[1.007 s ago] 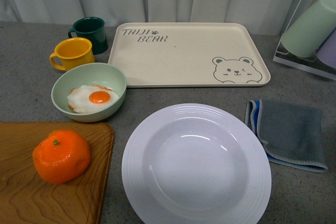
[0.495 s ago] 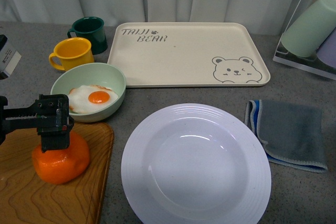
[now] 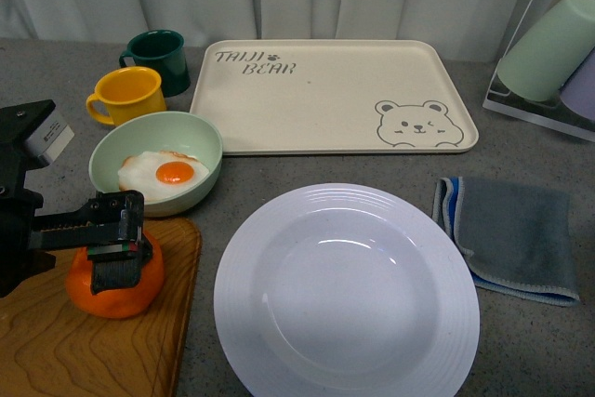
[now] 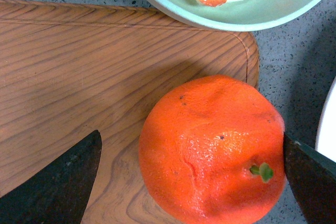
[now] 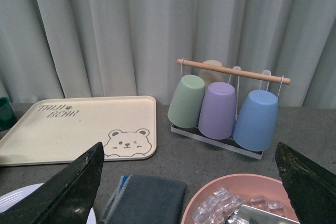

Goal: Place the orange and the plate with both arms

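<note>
The orange (image 3: 119, 291) sits on a wooden board (image 3: 56, 341) at the front left. My left gripper (image 3: 117, 246) is open and low over it, hiding its top. In the left wrist view the orange (image 4: 210, 150) lies between the two black fingers (image 4: 58, 182), with the left gripper (image 4: 184, 182) around it. One finger is at the stem side, the other stands apart. The white plate (image 3: 346, 290) lies empty at the front centre. My right gripper (image 5: 188, 192) is open and empty, out of the front view. A sliver of the plate (image 5: 16, 203) shows beside it.
A pale green bowl with a fried egg (image 3: 156, 163) stands just behind the board. Yellow mug (image 3: 128, 95) and dark green mug (image 3: 158, 58) at the back left. Bear tray (image 3: 330, 95) behind the plate. Grey cloth (image 3: 511, 234) and cup rack (image 3: 548, 53) on the right. A pink bowl of ice (image 5: 231, 203) under the right gripper.
My left arm came in from the left and moved right and down over the orange. The orange has shifted slightly to the right on the board.
</note>
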